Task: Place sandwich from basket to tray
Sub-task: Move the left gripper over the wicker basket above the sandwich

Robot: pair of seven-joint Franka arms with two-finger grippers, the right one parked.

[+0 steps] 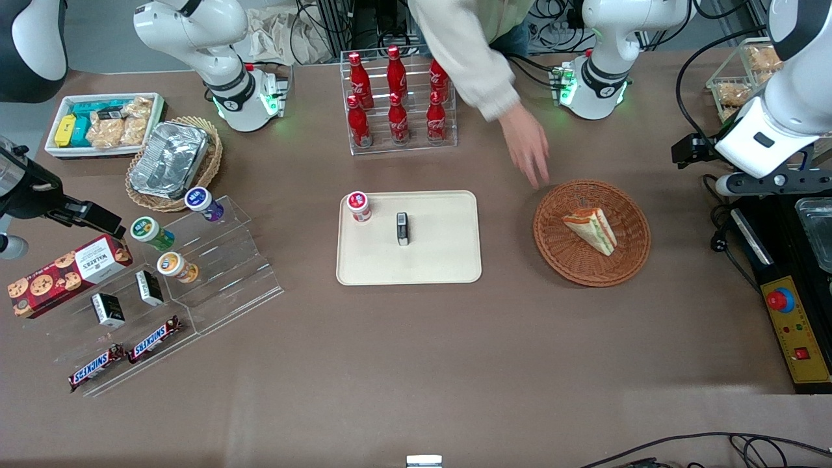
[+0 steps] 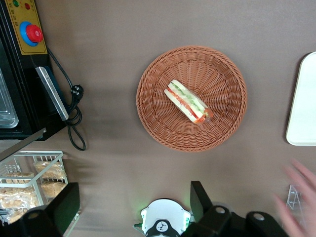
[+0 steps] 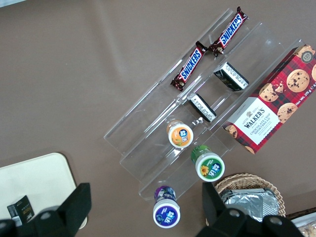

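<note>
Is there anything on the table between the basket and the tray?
No. In the front view, only bare brown tabletop lies between the tray and the basket holding the sandwich. The gripper hovers above, jaws open.

Person's hand [image 1: 528,148] just beside basket [image 1: 634,260]; gripper [image 2: 133,207] well above.

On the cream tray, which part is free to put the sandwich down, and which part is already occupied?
The cream-beige rectangular tray is bare along its edge nearest the round reddish-brown wicker basket and along its edge nearest the front camera. A red-capped cup and a small black box crowd the remainder. The triangular sandwich lies in the basket; the gripper hovers open above it.
</note>
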